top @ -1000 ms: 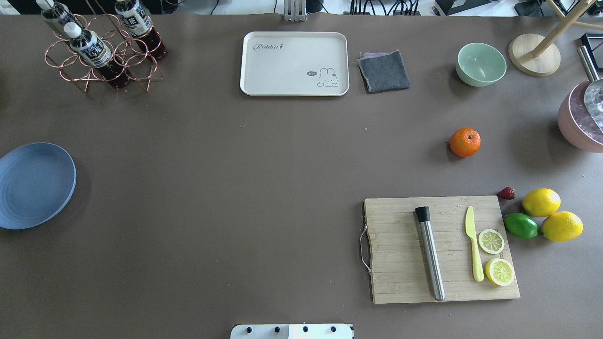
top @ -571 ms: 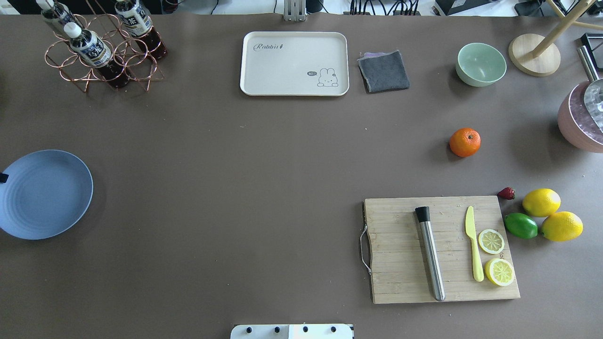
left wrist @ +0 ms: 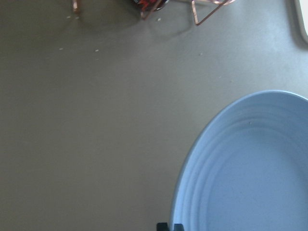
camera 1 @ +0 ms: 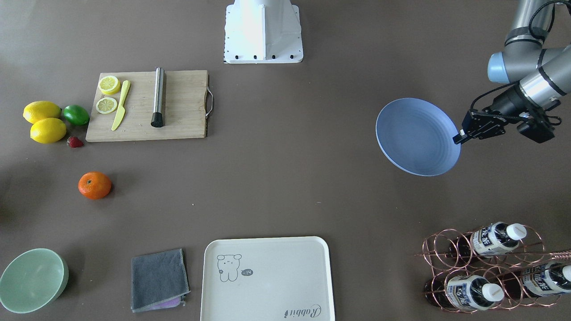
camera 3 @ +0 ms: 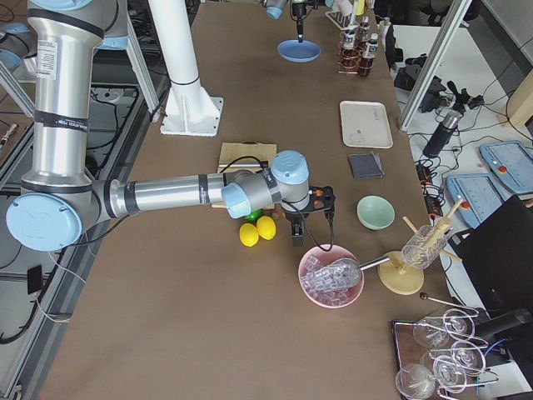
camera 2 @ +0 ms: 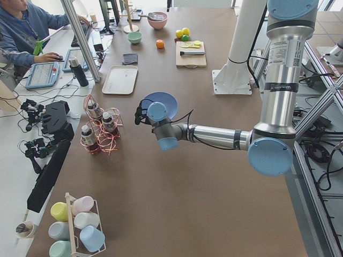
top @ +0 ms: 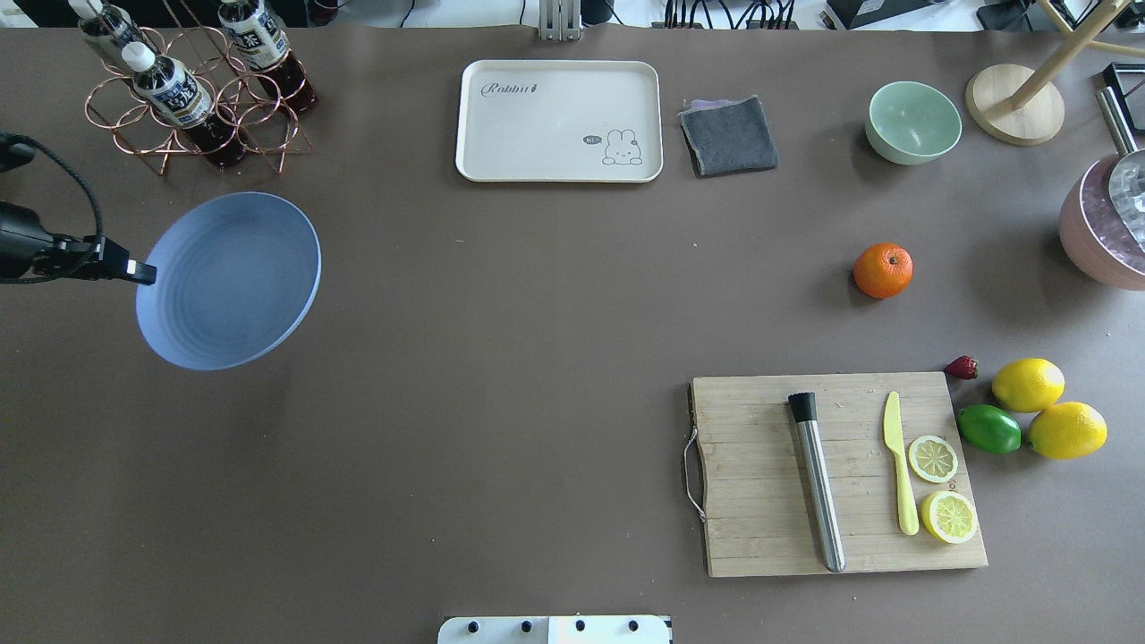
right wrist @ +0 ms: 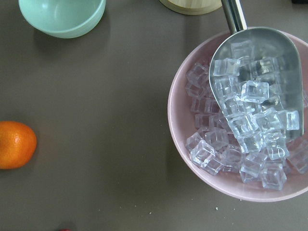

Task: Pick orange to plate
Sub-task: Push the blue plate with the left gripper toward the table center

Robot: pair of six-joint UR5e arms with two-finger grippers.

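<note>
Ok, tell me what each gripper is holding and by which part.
The left gripper pinches the plate by its rim, on the side nearest the arm. The right gripper holds nothing.

The orange (top: 883, 270), small, round and bright, its dark stem dot turned upward, is seen resting on the brown table (top: 537, 358) in the right half of the overhead frame, a little above mid-height. The plate (top: 229, 282), round, shallow and periwinkle blue with faint concentric rings, is shown at the left of the same frame. It is tilted and held clear of the table, pinched at its left rim by the left gripper (top: 136, 270). Orange and plate are well apart.
</note>
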